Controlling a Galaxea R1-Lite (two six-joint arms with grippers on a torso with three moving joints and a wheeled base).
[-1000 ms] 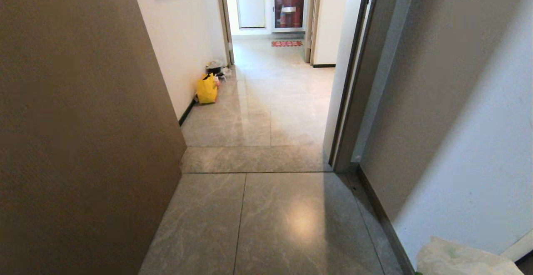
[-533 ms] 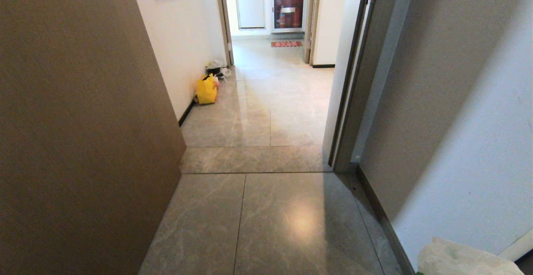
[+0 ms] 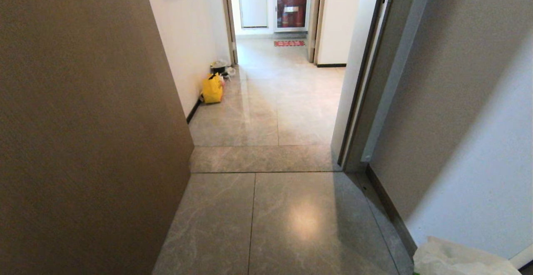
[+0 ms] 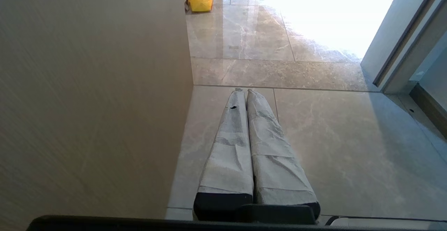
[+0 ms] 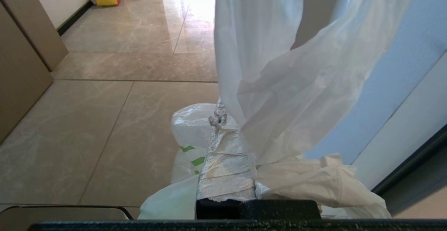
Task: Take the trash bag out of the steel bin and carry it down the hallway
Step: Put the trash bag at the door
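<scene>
The trash bag [image 5: 286, 84], thin translucent white plastic with green print, hangs from my right gripper [image 5: 233, 119], which is shut on it. One taped finger [image 5: 227, 161] shows and the other is hidden under the plastic. In the head view a corner of the trash bag [image 3: 458, 258] shows at the bottom right. My left gripper [image 4: 243, 92] is shut with nothing in it and hangs above the floor tiles. The hallway [image 3: 287, 96] runs ahead past a doorway, with glossy grey tiles. The steel bin is out of view.
A brown door panel [image 3: 83, 121] stands close on the left. The door frame [image 3: 370, 100] and a white wall [image 3: 479, 150] close in on the right. A yellow bag [image 3: 212, 88] and small items [image 3: 219, 66] lie by the left wall. A red-filled cabinet [image 3: 292, 4] is at the far end.
The whole head view has shifted a little to the right, so the camera has moved. The trash bag stays in my right gripper, and both arms keep their pose.
</scene>
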